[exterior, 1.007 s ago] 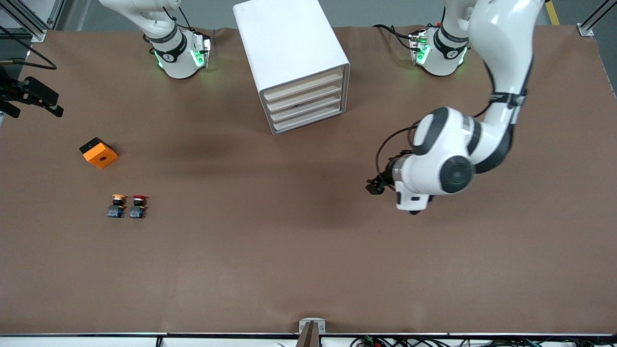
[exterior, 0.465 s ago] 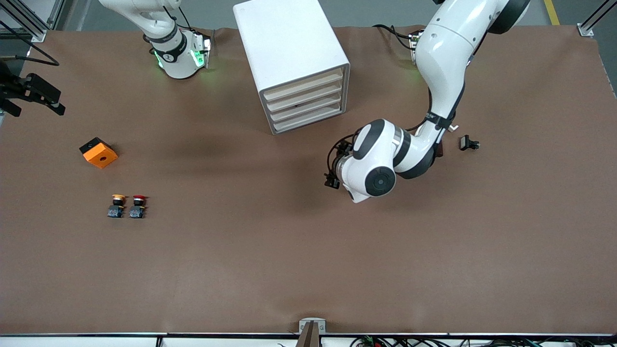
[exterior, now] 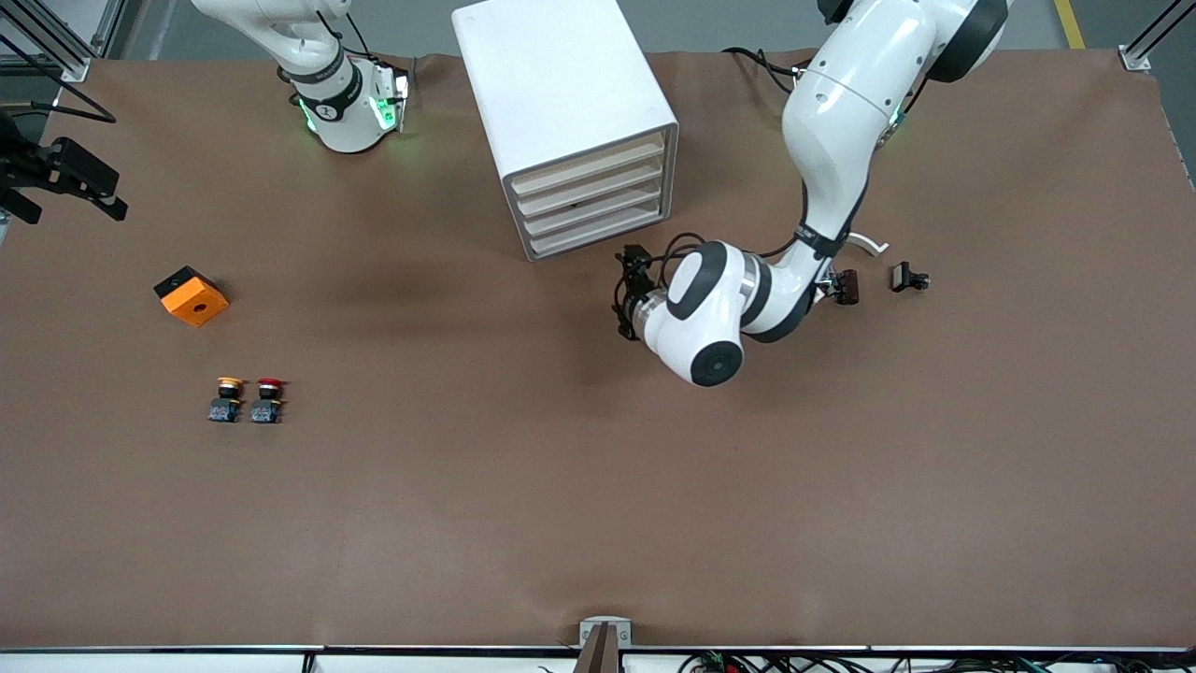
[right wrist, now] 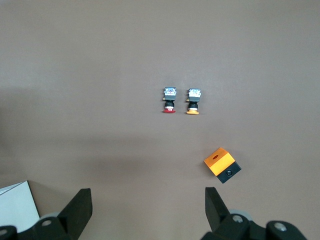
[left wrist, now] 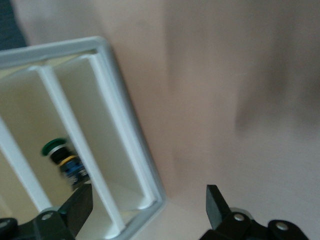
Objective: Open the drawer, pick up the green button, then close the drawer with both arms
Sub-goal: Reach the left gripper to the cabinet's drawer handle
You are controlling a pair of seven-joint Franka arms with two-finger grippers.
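Observation:
The white cabinet [exterior: 561, 103] stands near the robots' bases, its four cream drawer fronts [exterior: 593, 196] all flush. In the left wrist view the green-capped button [left wrist: 59, 152] lies inside one drawer [left wrist: 30, 130] of the cabinet [left wrist: 135, 165]. My left gripper [exterior: 635, 271] [left wrist: 148, 205] hovers low just in front of the drawer fronts, at their corner toward the left arm's end, open and holding nothing. My right gripper [exterior: 61, 178] [right wrist: 148, 205] waits high over the right arm's end of the table, open and holding nothing.
An orange box [exterior: 192, 296] [right wrist: 222, 164] lies toward the right arm's end. Nearer the camera stand a yellow-capped button [exterior: 227, 397] [right wrist: 193, 101] and a red-capped button [exterior: 267, 398] [right wrist: 170, 100]. Small dark parts [exterior: 908, 278] lie toward the left arm's end.
The left arm has swung from the left arm's end of the table toward the cabinet, bringing its gripper close to the drawer fronts. The right gripper has barely shifted.

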